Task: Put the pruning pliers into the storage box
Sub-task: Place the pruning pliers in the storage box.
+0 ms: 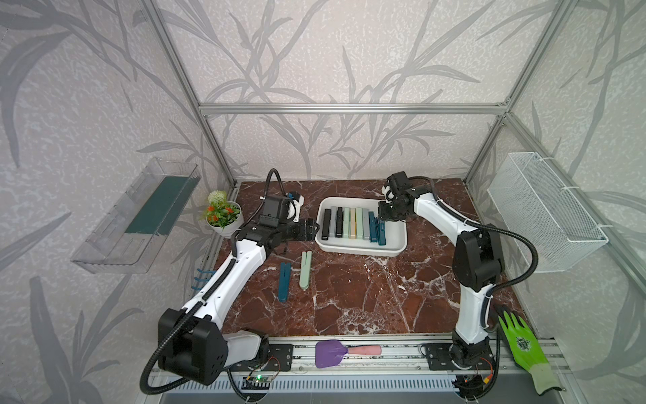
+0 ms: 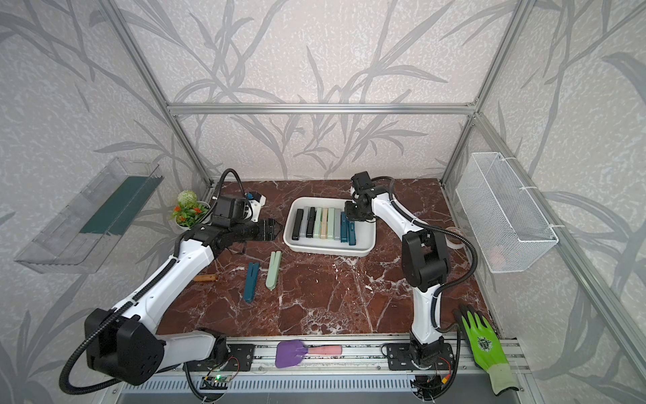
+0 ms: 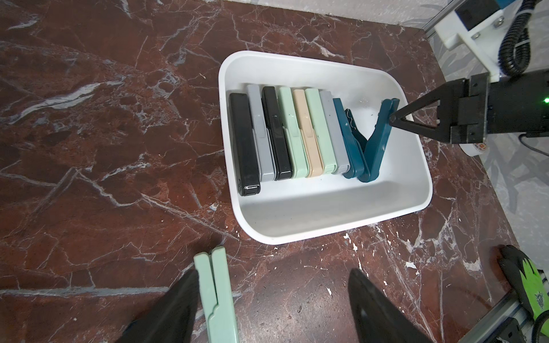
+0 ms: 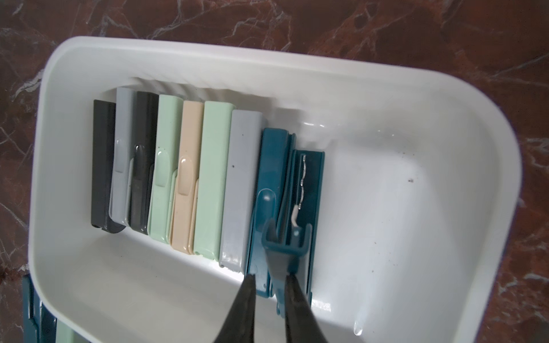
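The white storage box [image 1: 356, 251] [image 2: 328, 252] stands at the back middle of the marble table. Inside it, several closed pruning pliers [image 1: 344, 224] [image 3: 285, 133] lie side by side. At the row's right end a dark teal pair [image 3: 377, 139] [image 4: 285, 246] is spread in a V, one handle raised. My right gripper [image 1: 384, 218] [image 3: 393, 118] [image 4: 269, 277] is closing on that raised handle. My left gripper [image 1: 316, 229] [image 3: 273, 273] hangs open just left of the box, holding nothing. A pale green pair [image 1: 305, 269] [image 3: 218, 297] and a dark teal pair [image 1: 284, 281] lie on the table.
A flowerpot [image 1: 223, 215] stands at the back left. A purple spatula [image 1: 330, 353] and a green glove [image 1: 521, 346] lie on the front rail. A wire basket [image 1: 545, 213] hangs on the right wall, a clear tray [image 1: 136, 217] on the left. A tape roll [image 2: 454, 236] sits behind the right arm.
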{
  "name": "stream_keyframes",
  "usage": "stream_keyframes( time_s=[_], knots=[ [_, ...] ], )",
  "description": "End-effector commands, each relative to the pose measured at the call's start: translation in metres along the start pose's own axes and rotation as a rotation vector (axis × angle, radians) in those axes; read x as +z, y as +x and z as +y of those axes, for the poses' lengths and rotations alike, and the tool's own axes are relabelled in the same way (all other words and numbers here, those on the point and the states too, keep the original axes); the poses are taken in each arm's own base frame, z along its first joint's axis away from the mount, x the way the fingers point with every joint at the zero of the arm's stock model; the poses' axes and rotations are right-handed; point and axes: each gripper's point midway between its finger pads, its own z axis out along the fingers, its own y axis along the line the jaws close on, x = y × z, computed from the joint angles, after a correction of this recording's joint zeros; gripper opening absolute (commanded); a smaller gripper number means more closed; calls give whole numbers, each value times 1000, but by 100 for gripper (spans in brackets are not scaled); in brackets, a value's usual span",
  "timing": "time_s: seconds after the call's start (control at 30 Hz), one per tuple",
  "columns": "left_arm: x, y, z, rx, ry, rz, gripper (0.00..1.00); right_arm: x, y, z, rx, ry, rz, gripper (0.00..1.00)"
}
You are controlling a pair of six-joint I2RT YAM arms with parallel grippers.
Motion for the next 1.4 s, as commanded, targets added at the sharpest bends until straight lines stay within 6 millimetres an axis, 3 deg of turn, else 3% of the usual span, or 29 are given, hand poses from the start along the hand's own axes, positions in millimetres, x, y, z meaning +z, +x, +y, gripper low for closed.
stream_keyframes(
  time_s=[0.0,0.43,0.7,0.9,1.37],
  knots=[
    [2,1,2,26,-6,5,78,4,-4,-2,14,10,1,20],
    [4,3,4,26,-12,18,78,36,1,-8,57,8,34,19],
    [7,4,4,23,-8,23,78,21,-9,-9,30,34,-17,19],
    [5,4,4,25,-12,25,78,46,-3,-18,42,51,22,18],
    [6,7,6,25,-18,34,78,82,2,-31,72,75,53,18]
  ],
)
